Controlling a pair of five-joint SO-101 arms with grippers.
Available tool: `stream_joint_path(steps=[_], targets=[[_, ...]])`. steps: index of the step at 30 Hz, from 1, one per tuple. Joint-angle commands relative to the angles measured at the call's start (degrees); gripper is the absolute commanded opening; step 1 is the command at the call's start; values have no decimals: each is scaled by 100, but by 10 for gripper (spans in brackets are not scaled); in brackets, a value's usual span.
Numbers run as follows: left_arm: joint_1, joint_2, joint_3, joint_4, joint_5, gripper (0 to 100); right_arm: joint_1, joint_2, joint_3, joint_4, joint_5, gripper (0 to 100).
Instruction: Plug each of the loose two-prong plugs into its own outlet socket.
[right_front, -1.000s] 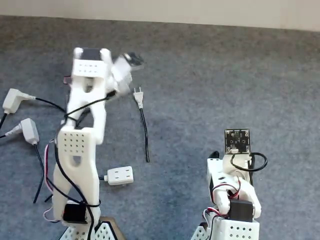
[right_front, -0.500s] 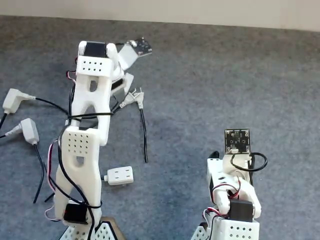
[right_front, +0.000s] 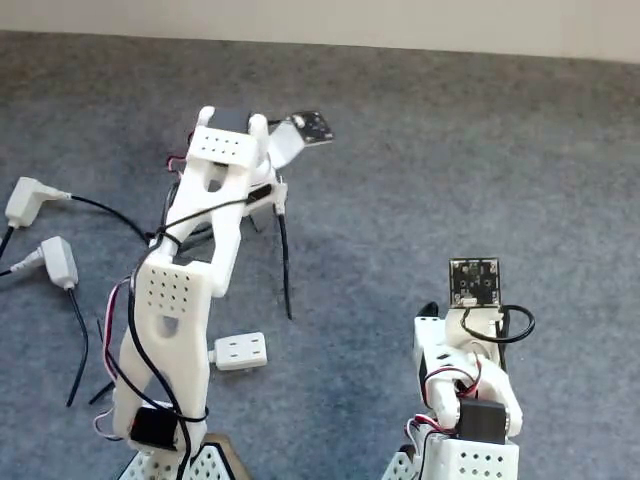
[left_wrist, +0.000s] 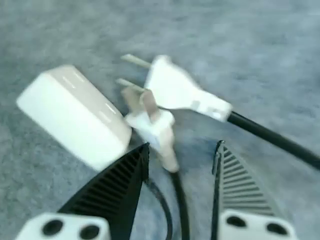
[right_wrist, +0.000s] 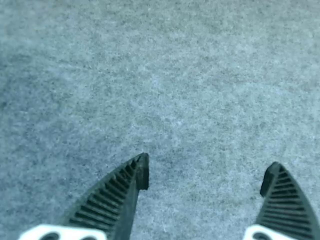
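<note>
Grey short-pile carpet (right_front: 450, 150) covers the whole work surface, w/ a pale wall strip (right_front: 400, 20) along the far edge. The left arm (right_front: 190, 280) is stretched out over the carpet's far-left part. The left gripper (left_wrist: 180, 152), fingers spread and pinching nothing, hangs just above two white two-prong plugs. The larger plug (left_wrist: 175, 90) lies flat, its black cord (left_wrist: 270, 137) trailing off to one side. The smaller plug (left_wrist: 152, 125) sits just past the fingertips, its cable running back btwn them. A white outlet block (left_wrist: 75, 115) lies just beside both plugs, neither pushed in. Nearer the arm's base a 2nd outlet socket (right_front: 240, 350) lies on the carpet, slots up. At the left edge are two outlet sockets, each w/ a plug (right_front: 25, 200) pushed in, both on thin dark leads. The right arm (right_front: 465, 390) is folded by its base, right gripper (right_wrist: 206, 172) fully open over bare carpet.
</note>
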Motion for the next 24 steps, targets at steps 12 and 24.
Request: stream_joint_path(steps=[12,24], targets=[[-127,409,31,-220,53,0,-57,-40,75,-110,62,346],[848,-734,-1182,1415,431,5,400,-48,-295,286,35,322]])
